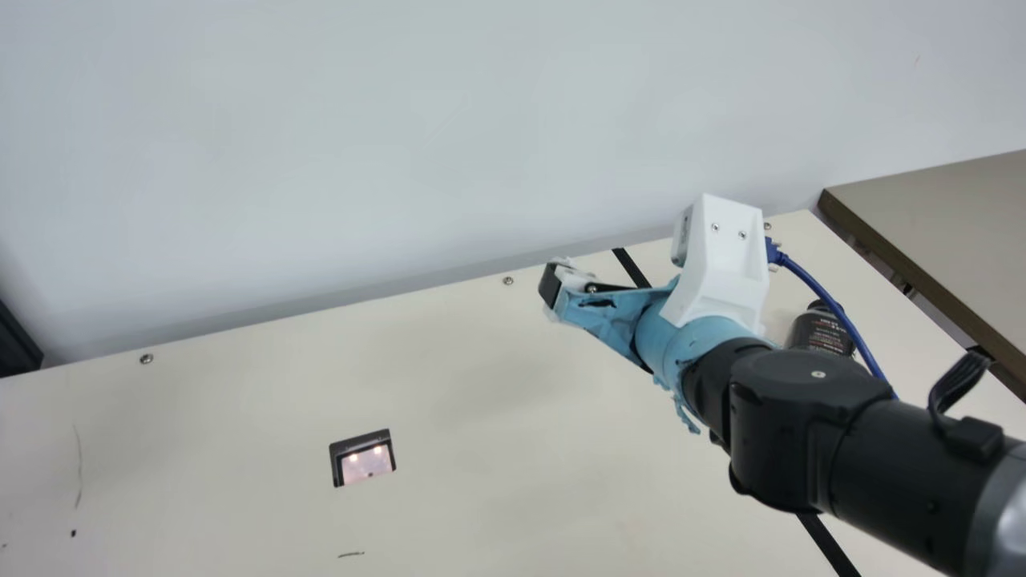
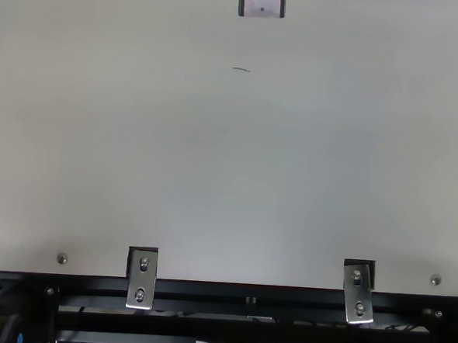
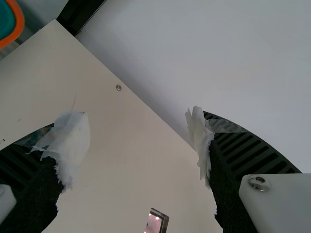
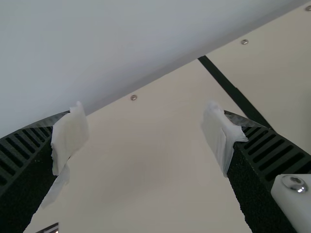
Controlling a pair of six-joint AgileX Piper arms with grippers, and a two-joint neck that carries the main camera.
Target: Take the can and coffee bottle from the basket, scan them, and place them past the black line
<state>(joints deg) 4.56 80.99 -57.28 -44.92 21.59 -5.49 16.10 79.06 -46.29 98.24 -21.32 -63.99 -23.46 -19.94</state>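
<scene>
In the main view my right gripper [image 1: 555, 290] is above the table, left of the black line [image 1: 632, 268]. Past that line stands a dark bottle [image 1: 819, 330], partly covered by the right arm and its blue cable. The scanner [image 1: 365, 461] is set in the table, left of the gripper. From its own wrist view, my right gripper [image 4: 146, 141] is open, nothing between its fingers. My left gripper [image 3: 136, 145] is likewise open and holds nothing, with the scanner [image 3: 154, 222] in view beyond it.
An orange-rimmed teal container [image 3: 18, 24] lies off the table's corner in the left wrist view. A wall [image 1: 401, 120] runs along the table's far edge. Another, brown table [image 1: 954, 232] stands at the right. Metal brackets [image 2: 141, 279] hold the near edge.
</scene>
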